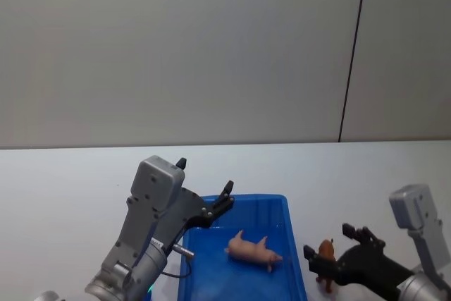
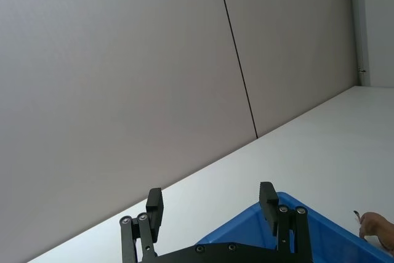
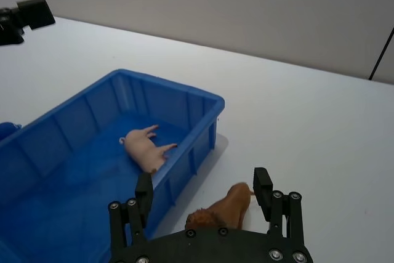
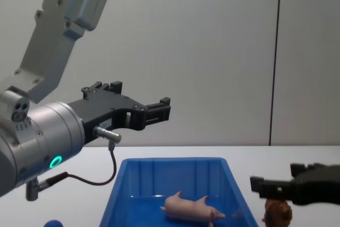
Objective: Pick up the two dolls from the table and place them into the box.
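I have the right gripper down low over the table with its jaws spread wide. The brown toy animal sits on the tabletop in the gap between them, set back from the fingertips towards the palm. I can't see either finger touching it, so I take this as the line-up before the squeeze, not a hold. The toy is off centre, nearer the outer finger, so I expect that finger to meet it first and push it across.

The blue box runs along just outside the inner finger, its long wall very close. That is the tight side. Closing draws that finger away from the wall, which helps, but any sideways drift would bump the rim. Beyond the outer finger and ahead of the tips there is only bare table, so I have room there to correct.

The pink pig lies on its side on the box floor, so by my reading half the job is done. The left gripper hangs high over the far left corner of the box, jaws apart and holding nothing, with the pig well below them and off to one side. Parked there, it leaves the near right part of the box open. I judge the brown toy needs a lift above the rim, then a short carry across.
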Tool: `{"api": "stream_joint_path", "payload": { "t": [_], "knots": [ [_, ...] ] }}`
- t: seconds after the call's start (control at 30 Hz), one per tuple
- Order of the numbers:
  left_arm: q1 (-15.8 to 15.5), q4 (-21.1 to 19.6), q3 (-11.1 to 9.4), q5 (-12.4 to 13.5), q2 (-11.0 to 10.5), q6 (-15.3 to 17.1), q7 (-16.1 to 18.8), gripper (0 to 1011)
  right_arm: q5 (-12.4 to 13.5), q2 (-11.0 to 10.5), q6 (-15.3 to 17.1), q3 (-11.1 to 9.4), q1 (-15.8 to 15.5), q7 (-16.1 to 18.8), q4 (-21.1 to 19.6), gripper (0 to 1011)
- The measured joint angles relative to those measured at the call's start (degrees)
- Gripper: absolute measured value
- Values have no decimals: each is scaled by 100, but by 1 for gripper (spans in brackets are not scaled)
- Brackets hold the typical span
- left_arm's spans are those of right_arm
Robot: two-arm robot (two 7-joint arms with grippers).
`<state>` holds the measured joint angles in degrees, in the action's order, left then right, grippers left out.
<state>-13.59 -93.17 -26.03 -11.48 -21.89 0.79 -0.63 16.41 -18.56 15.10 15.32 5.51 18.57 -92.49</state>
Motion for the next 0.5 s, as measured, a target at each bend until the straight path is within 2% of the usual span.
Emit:
{"api": "stream_joint_path", "payload": {
  "t": [0.5],
  "knots": [
    [0,0,0,0,0,0,0,1001,-79,-15,21,37,-78,-109,237,1001]
  ]
}}
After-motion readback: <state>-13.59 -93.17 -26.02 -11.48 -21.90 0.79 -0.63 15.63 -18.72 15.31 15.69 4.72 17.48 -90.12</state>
